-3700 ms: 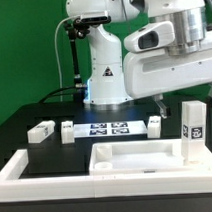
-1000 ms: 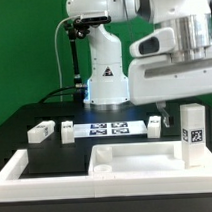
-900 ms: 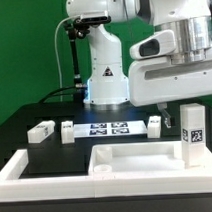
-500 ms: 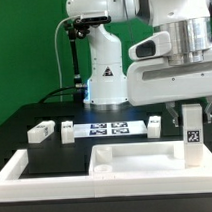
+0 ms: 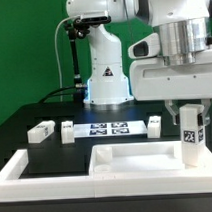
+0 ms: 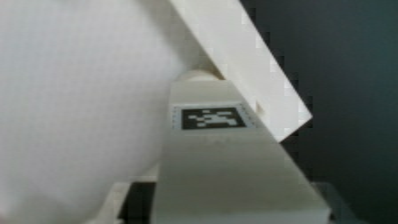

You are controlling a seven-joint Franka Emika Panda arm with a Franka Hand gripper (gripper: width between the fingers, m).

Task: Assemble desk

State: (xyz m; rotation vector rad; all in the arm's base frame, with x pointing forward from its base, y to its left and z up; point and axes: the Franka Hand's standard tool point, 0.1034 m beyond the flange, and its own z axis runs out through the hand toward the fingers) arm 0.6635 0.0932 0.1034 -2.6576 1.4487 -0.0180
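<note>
Exterior view first: the arm's claw (image 5: 190, 114) hangs directly over the upright leg block (image 5: 192, 138), one finger on either side of the block's top. We can't tell whether those fingers are pressing on it or just flanking it.

The block stands tall, tag facing us, at the end of the slab (image 5: 131, 158) on the exterior view's right. We can't make out whether it rests on the slab or just beside it.

Behind, on the black surface (image 5: 56, 154), the far-left leg block (image 5: 40, 134) and the second leg block (image 5: 67, 132) lie near each other. The marker board (image 5: 108, 128) comes next, and the third leg block (image 5: 154, 125) sits just past it.

Over to the wrist view: the upright leg block (image 6: 217, 150) fills the middle, its top tag blurred but readable as a tag.
</note>
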